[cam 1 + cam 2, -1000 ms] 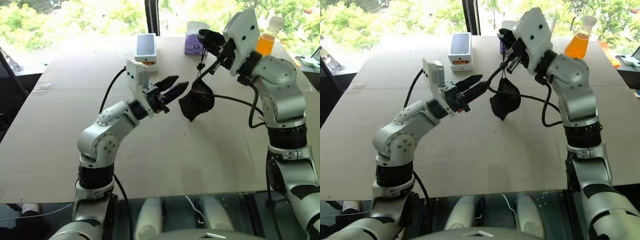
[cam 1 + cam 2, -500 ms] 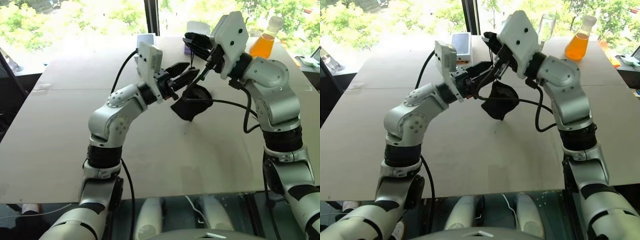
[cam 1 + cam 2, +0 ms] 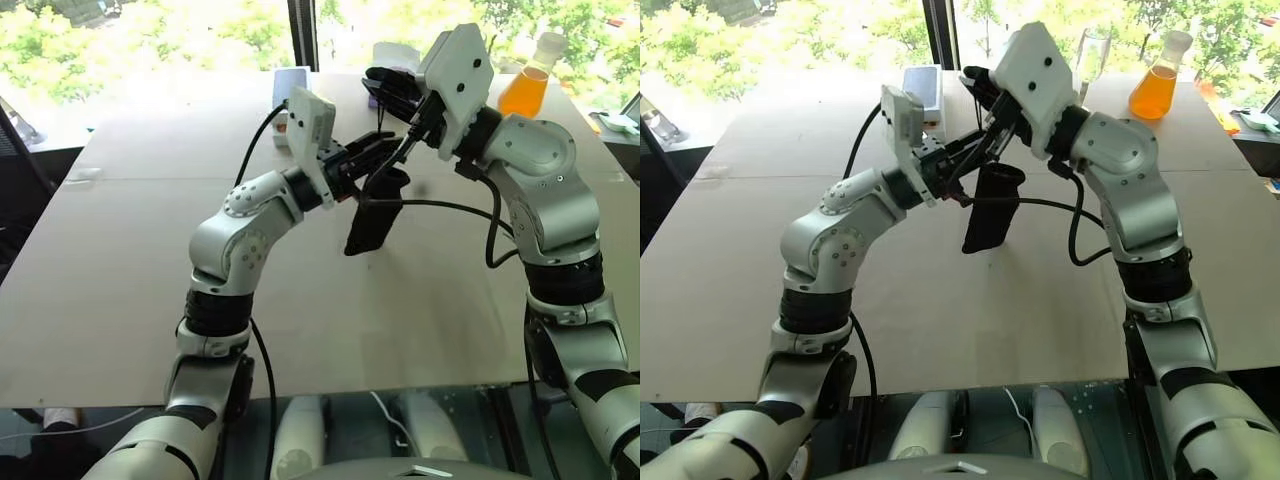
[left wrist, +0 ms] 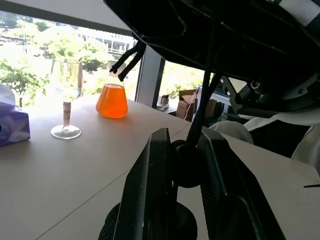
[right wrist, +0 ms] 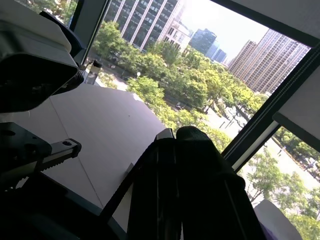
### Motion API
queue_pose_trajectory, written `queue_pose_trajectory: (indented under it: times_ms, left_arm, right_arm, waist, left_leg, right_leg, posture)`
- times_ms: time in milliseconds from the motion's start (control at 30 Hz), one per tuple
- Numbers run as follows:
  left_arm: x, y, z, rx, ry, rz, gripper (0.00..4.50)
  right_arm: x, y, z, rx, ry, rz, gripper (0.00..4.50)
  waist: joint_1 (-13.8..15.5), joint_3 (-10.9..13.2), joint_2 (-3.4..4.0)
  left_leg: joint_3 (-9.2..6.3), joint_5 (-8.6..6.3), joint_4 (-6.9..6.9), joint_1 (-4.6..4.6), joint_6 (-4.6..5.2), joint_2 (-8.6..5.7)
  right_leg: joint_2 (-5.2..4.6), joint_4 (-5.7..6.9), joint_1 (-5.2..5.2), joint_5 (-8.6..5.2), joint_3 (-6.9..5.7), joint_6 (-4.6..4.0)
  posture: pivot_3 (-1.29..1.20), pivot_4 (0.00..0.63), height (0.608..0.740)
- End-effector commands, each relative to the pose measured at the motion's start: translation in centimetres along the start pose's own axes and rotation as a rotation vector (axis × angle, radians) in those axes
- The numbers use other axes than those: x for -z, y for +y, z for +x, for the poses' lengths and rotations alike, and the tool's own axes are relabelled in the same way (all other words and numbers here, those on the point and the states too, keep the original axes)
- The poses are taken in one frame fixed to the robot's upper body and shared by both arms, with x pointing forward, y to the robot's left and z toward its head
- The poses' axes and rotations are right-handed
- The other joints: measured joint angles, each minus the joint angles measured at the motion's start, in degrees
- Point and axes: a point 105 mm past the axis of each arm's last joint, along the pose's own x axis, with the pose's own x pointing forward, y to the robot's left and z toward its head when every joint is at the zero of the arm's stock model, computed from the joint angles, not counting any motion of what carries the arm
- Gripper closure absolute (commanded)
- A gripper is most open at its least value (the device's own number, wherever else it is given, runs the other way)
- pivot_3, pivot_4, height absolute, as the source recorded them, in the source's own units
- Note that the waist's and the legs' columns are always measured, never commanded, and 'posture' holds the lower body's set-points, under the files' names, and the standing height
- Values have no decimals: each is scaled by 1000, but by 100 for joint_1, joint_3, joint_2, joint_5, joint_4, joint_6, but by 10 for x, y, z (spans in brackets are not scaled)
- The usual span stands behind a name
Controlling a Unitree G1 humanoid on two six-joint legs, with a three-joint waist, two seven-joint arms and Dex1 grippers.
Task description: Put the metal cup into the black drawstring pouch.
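Left gripper (image 3: 378, 152): we saw it pinching the pouch's rim.
Pouch (image 3: 372, 215): matte black, hung long and upright above mid-table (image 3: 120, 260), mouth up.
Right gripper (image 3: 385, 85): pressed together on the cord.
Room: we saw bare tabletop all around below.

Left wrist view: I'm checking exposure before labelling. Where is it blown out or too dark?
Left wrist view: windows behind the wine glass and orange flask are washed out; the left gripper's fingers and black drawstring pouch stay near-black, detail lost.
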Motion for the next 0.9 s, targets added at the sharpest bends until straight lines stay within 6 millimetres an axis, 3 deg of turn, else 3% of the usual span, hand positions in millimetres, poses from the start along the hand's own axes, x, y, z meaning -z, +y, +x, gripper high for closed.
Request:
queue_pose_trajectory:
  times_ms: [33, 267, 467, 733, 900]
  left_arm:
    - [10, -6, -4, 10, 32, 28, 4286]
    - [75, -3, -27, -43, 262, -8, 4286]
    - [98, 5, -43, -147, 358, -53, 4286]
    - [113, 12, -62, -234, 430, -54, 4286]
    - [89, 24, -68, -289, 395, 14, 4286]
  right_arm:
    - [-8, -30, -5, 109, -14, -19, 4500]
    - [9, -98, -27, 352, 48, 34, 4500]
    - [29, -143, -53, 535, 83, 151, 4500]
    - [31, -151, -56, 559, 71, 186, 4500]
    - [25, -143, -51, 525, 43, 198, 4500]
  waist:
    - [1, 0, 0]
    - [2, 0, 1]
    - [0, 5, 8]
    - [0, 15, 25]
    - [-4, 17, 27]
  left_leg:
    - [0, 0, 0, 0, 0, 0]
    - [0, 0, 0, 0, 0, 0]
    - [2, -1, -2, -1, 2, 1]
    - [4, -2, -4, -1, 3, 2]
    - [3, -2, -4, -1, 3, 3]
  right_leg:
    - [0, 0, 0, 0, 0, 0]
    - [-1, -1, 0, 0, 0, 0]
    - [-1, -2, -1, 0, 2, 0]
    - [-1, -3, -2, 0, 4, 0]
    - [-1, -3, -2, 0, 4, 0]
  posture:
    - [0, 150, 740]
    - [0, 150, 740]
    - [0, 150, 740]
    - [0, 150, 740]
    - [0, 150, 740]
